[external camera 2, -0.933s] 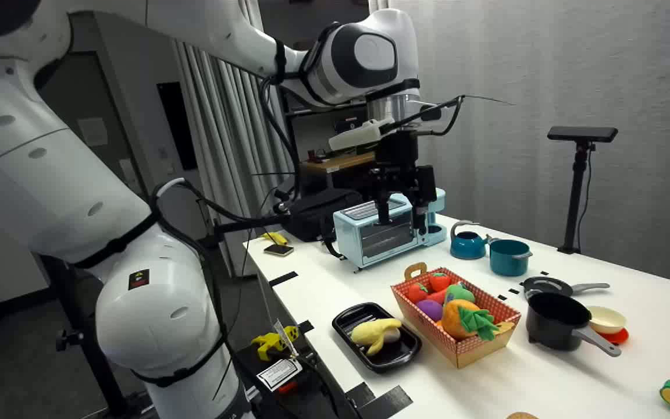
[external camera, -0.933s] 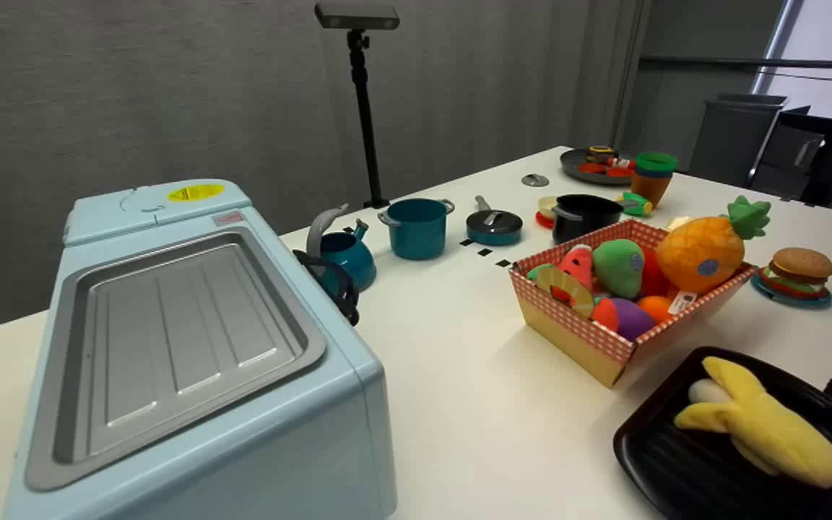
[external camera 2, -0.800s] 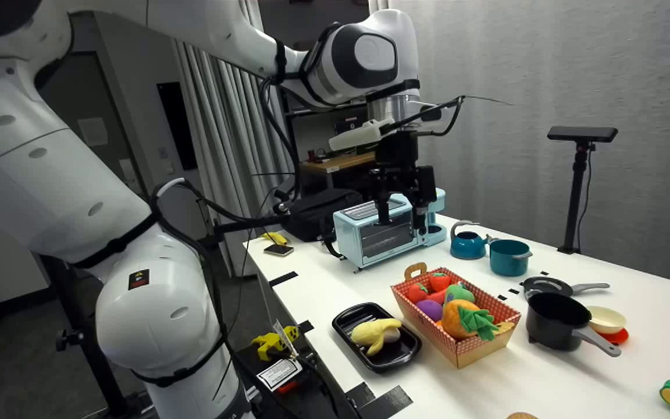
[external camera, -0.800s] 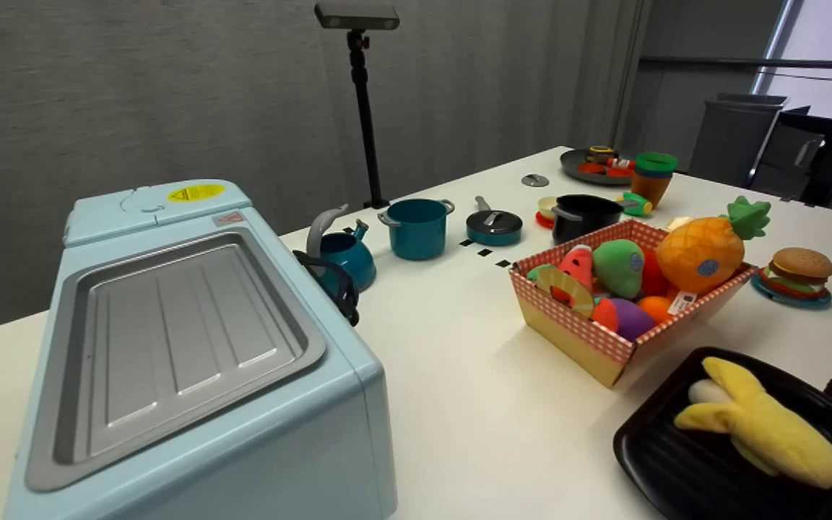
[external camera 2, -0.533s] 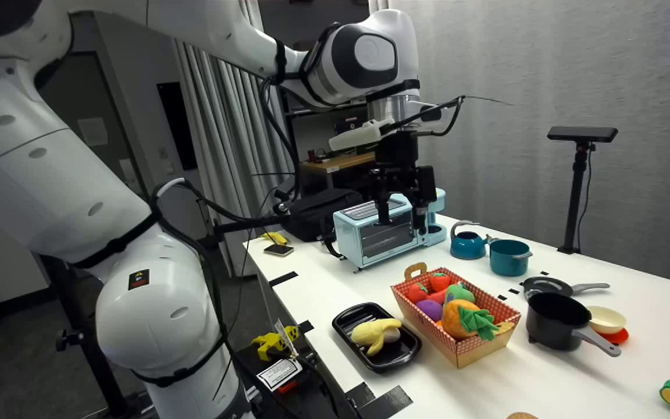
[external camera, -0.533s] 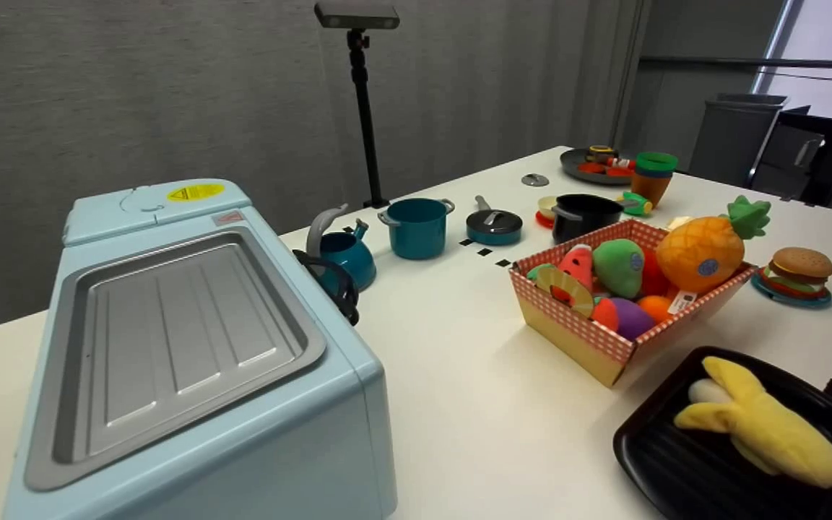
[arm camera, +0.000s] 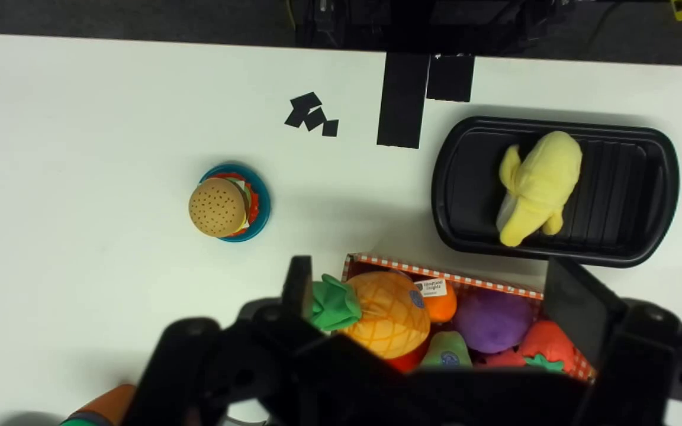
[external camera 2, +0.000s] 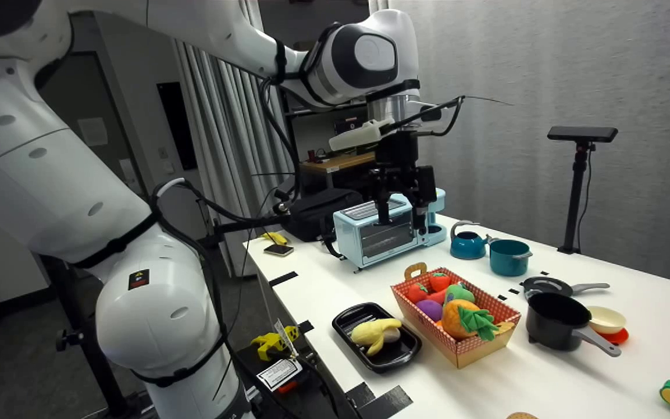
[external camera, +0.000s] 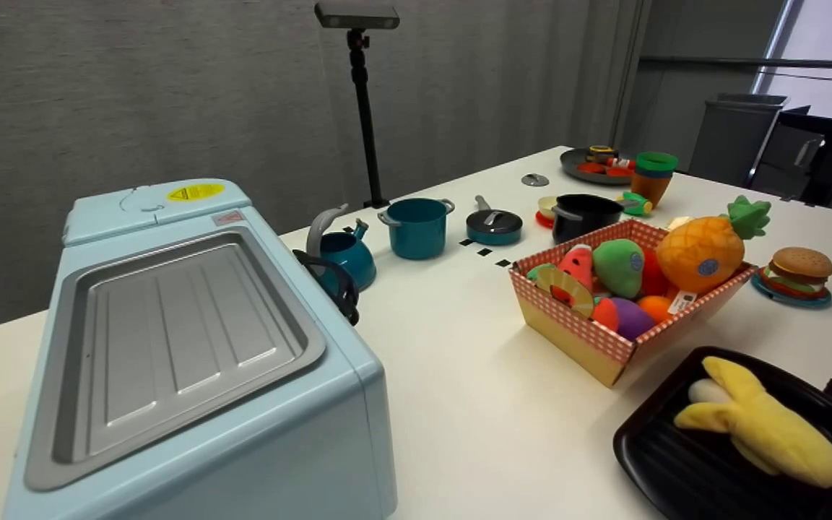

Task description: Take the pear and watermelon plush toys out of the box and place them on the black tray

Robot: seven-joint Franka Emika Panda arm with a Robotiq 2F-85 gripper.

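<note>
Close to the table's (external camera 2: 544, 384) edge by the robot (external camera 2: 160, 326) sits the black tray (arm camera: 477, 177). A soft yellow banana (arm camera: 545, 177) lies slanted across its middle, with bare tray on each side, so I think there is room for two toys. Just beside the tray, a bit farther from that edge, is the box (external camera: 568, 339), so each toy should have only a short trip. The pear (external camera: 618, 269) and the watermelon (external camera: 578, 263) are both in the box, next to each other, so neither is done yet. The pear is tucked between the watermelon and the big pineapple (external camera: 701, 254), and they may be what props it up. In an exterior view the box's handle (external camera: 547, 280) hides part of the watermelon, so that toy may be harder to grab. The claw (external camera 2: 401, 222) hangs high with its fingers (arm camera: 572, 307) spread wide and nothing between them, I think so it can fit around a fat toy. Farther off, toward the edge by the curtain (external camera 2: 631, 87), stand a kettle (external camera: 349, 258) and a blue pot (external camera: 419, 235), and near the far corner is a dark round dish (external camera: 573, 162), maybe put there to be out of the way.
</note>
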